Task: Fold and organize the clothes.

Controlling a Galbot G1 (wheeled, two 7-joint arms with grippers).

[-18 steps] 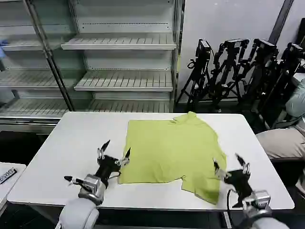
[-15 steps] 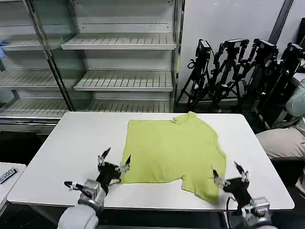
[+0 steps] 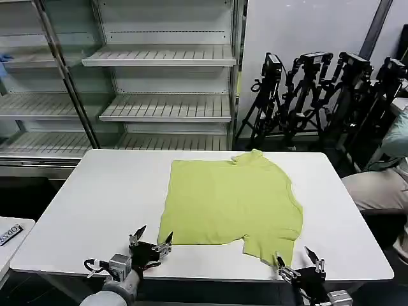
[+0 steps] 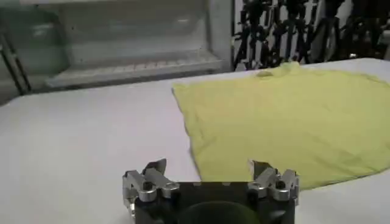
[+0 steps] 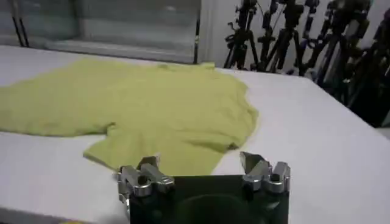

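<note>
Both grippers sit low at the near edge of the white table (image 3: 95,191), fingers spread apart and holding nothing. Left gripper (image 3: 150,238) hovers just off the near left corner of the lime T-shirt (image 3: 229,201) (its hem corner lies beside the right finger in the left wrist view), not touching the cloth. Right gripper (image 3: 299,264) hangs near the table's front edge, just beside the folded-over sleeve at the shirt's near right. Farther back, the shirt lies spread flat across the table's middle and right, collar toward the right edge. Beyond the table stand metal shelves (image 3: 159,83) and a cluster of black tripods (image 3: 319,89).
</note>
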